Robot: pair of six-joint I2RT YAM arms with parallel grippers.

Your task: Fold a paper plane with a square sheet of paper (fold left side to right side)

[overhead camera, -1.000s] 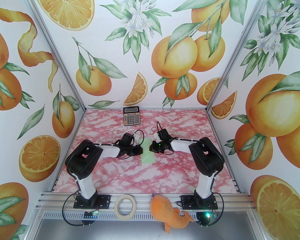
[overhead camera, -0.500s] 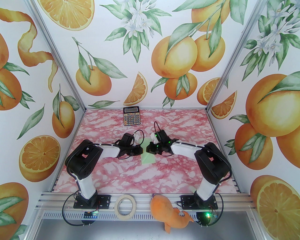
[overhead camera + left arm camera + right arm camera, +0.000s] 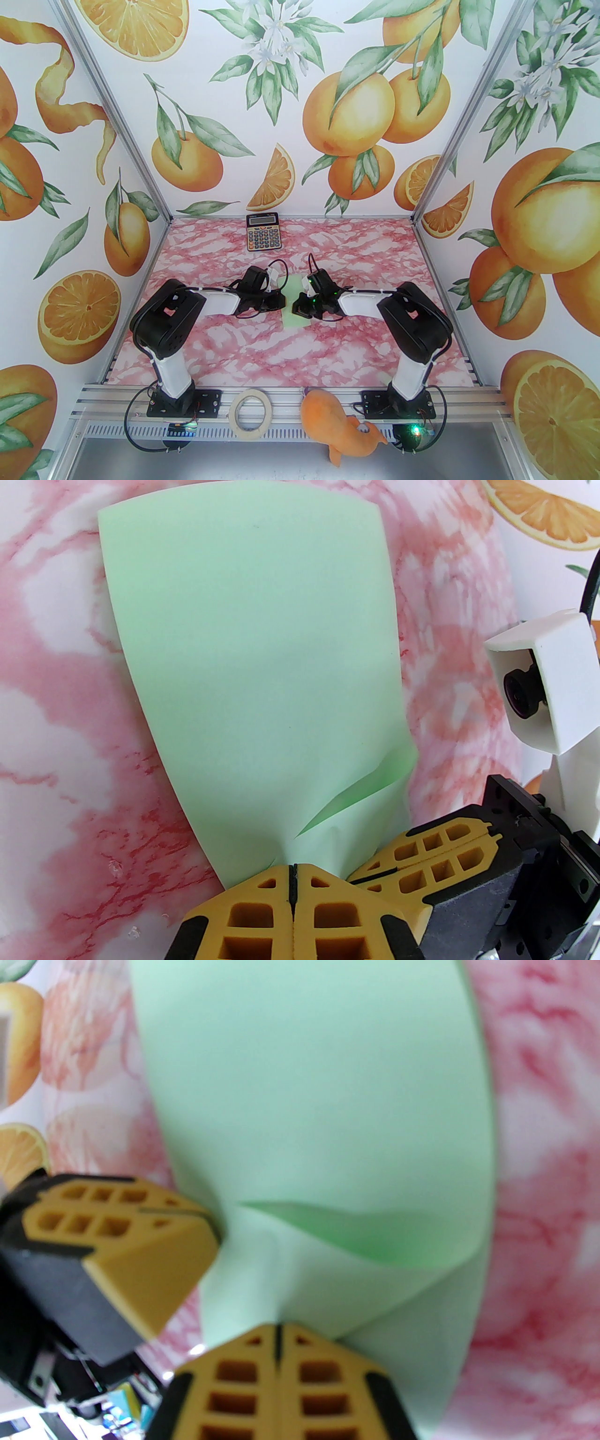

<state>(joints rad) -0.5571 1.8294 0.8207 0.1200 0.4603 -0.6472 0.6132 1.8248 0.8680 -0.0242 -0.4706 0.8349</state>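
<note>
At mid-table [image 3: 225, 342]: square sheet of paper [image 3: 294, 322], pale green, doubled into a narrow strip, with one layer lifting in a pucker.
Left gripper [image 3: 293, 869]: jaws closed, tips on the strip's edge; cannot tell whether paper is nipped between them.
Right gripper [image 3: 277, 1330]: jaws closed, tips just beside, touching the paper.
Handling: anchor with one tip and sweep the other slowly along the fold, so the pucker flattens rather than creasing.

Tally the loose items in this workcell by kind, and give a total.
green paper sheet: 1
calculator: 1
tape roll: 1
orange plush toy: 1
Total: 4
</note>
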